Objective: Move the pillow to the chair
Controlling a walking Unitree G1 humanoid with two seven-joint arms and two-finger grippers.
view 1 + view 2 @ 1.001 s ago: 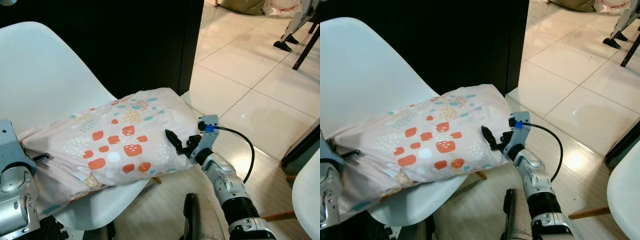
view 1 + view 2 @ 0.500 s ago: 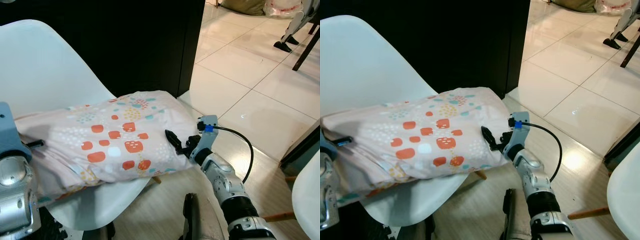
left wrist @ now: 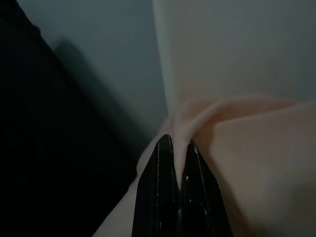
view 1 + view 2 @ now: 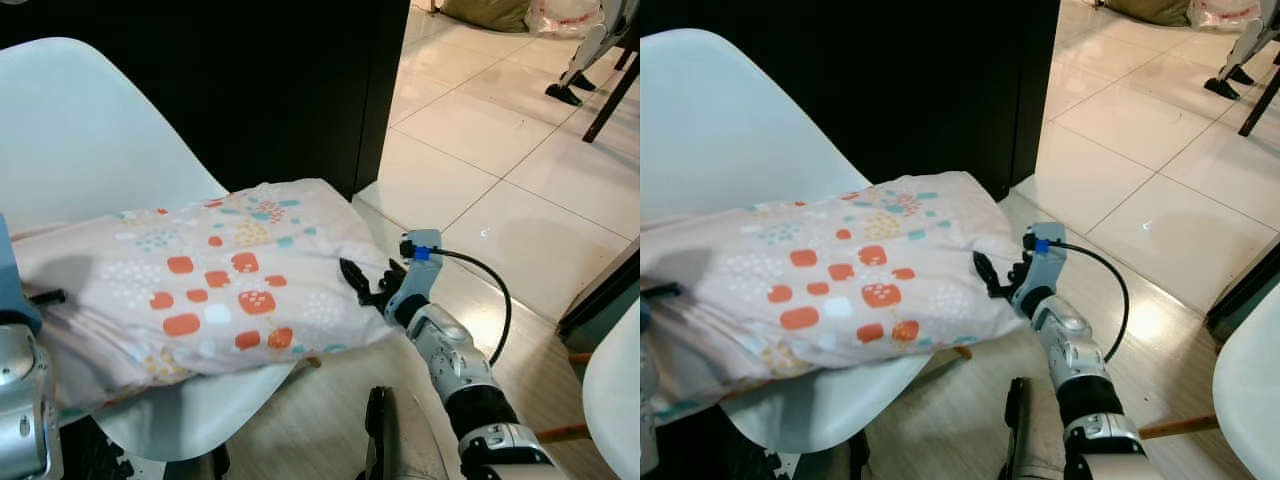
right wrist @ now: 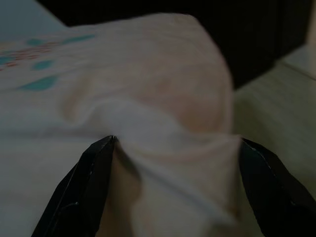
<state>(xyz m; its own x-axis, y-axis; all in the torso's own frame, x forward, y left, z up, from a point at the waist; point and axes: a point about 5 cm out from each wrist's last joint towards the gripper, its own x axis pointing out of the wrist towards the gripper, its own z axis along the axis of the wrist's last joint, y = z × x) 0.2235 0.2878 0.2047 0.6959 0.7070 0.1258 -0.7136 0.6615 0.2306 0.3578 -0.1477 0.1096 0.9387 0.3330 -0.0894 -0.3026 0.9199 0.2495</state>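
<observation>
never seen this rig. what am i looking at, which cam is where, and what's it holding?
A humanoid robot with two silver arms, each ending in a two-fingered black claw. The two wide pictures come from a stereo camera on its head, looking down; the two dark close-ups come from cameras on each wrist, looking along the fingers. A patterned pillow lies on the white chair. The left claw is shut, pinching a fold of the pillow's fabric at one end. The right claw is at the other end, fingers spread wide with fabric bunched between them.
</observation>
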